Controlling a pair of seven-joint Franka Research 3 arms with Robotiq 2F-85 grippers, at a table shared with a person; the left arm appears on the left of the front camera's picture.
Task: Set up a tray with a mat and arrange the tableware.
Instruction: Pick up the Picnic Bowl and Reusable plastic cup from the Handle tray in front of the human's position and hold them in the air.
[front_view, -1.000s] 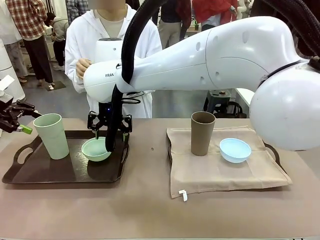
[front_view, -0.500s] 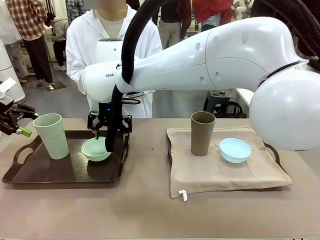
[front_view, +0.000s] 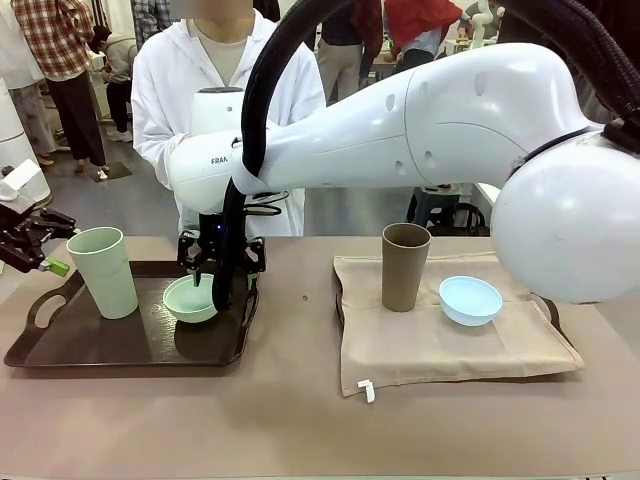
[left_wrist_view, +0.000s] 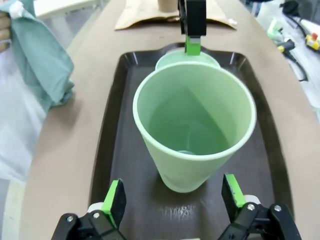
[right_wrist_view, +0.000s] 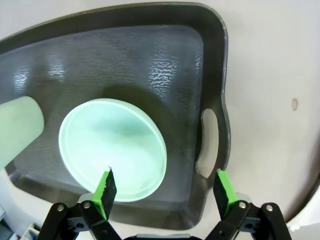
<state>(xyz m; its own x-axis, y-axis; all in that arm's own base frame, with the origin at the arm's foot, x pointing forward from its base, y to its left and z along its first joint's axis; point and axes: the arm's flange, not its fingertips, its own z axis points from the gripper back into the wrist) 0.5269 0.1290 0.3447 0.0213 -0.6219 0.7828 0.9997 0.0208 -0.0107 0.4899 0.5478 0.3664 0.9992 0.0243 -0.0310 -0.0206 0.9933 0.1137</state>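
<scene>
Arm (front_view: 420, 110) on the robot's right stretches across your table (front_view: 300, 420) to the dark tray (front_view: 60, 350) at left. At right, a tan mat (front_view: 440, 350) covers a 2nd tray (front_view: 550, 305). Pale green cup (front_view: 103, 270) stands upright on the dark tray, brown cup (front_view: 404, 266) on the mat. Pale green bowl (front_view: 190, 298) sits near the green cup, light blue bowl (front_view: 470, 300) beside the brown. You see the right gripper (right_wrist_view: 165, 187) hanging w/ jaws spread just above the green bowl. Left gripper (front_view: 40, 255), also wide & empty, faces the green cup w/o touching.
</scene>
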